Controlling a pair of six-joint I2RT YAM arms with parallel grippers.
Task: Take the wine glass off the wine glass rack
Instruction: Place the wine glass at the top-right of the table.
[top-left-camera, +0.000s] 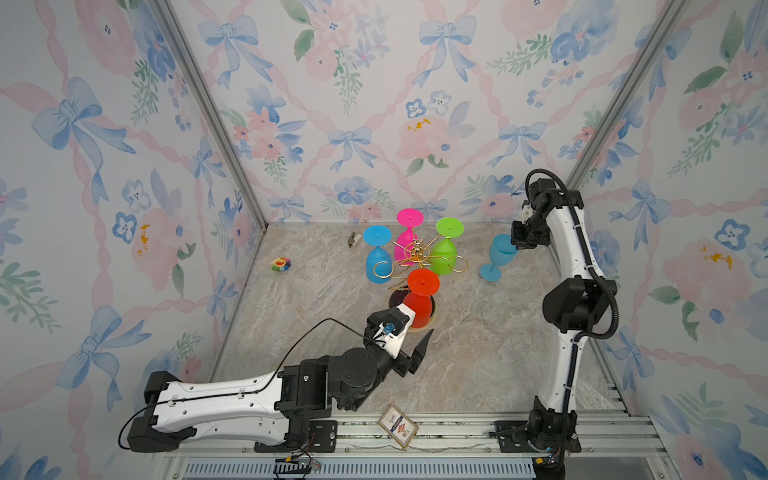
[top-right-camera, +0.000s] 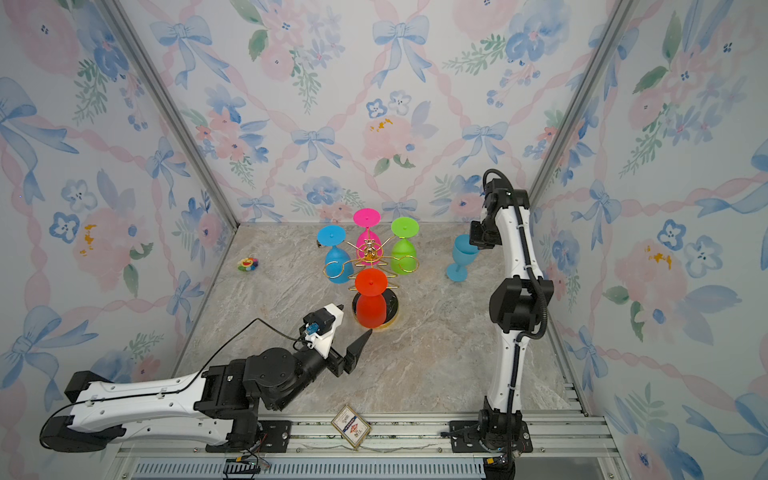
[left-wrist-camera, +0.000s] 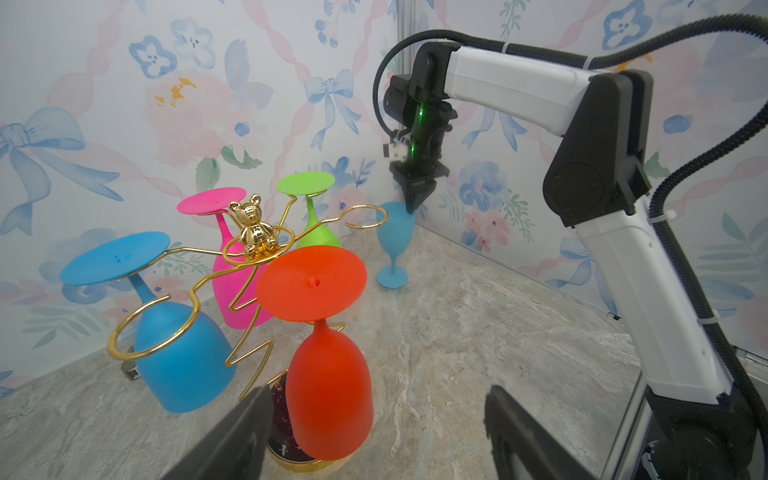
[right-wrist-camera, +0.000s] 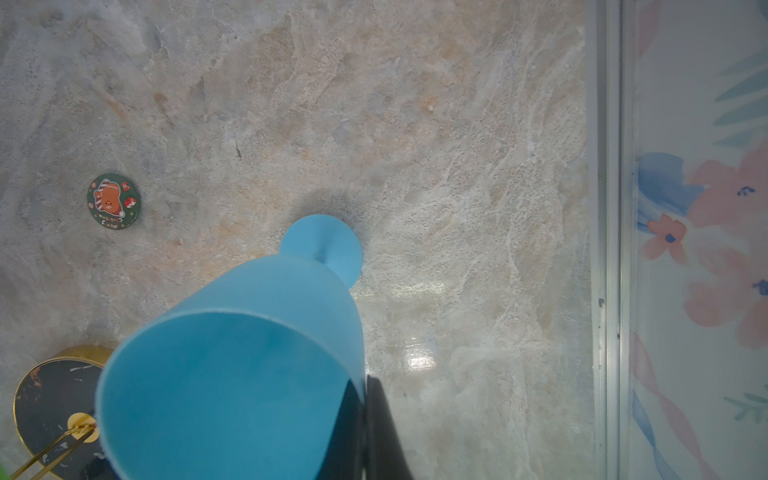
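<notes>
Left pincer spread wide, empty, just short of the red glass hanging upside down on the wine glass rack. Right pincer pinching the rim of the light-blue wine glass: off the rack, upright, foot on the bench, right of the rack.

**Rack at back, one glass apart**

The wine glass rack stands on the desk toward the back, four glasses hanging inverted from it. An upright wine glass stands apart on its right, a toy well left, a card in front.
</notes>
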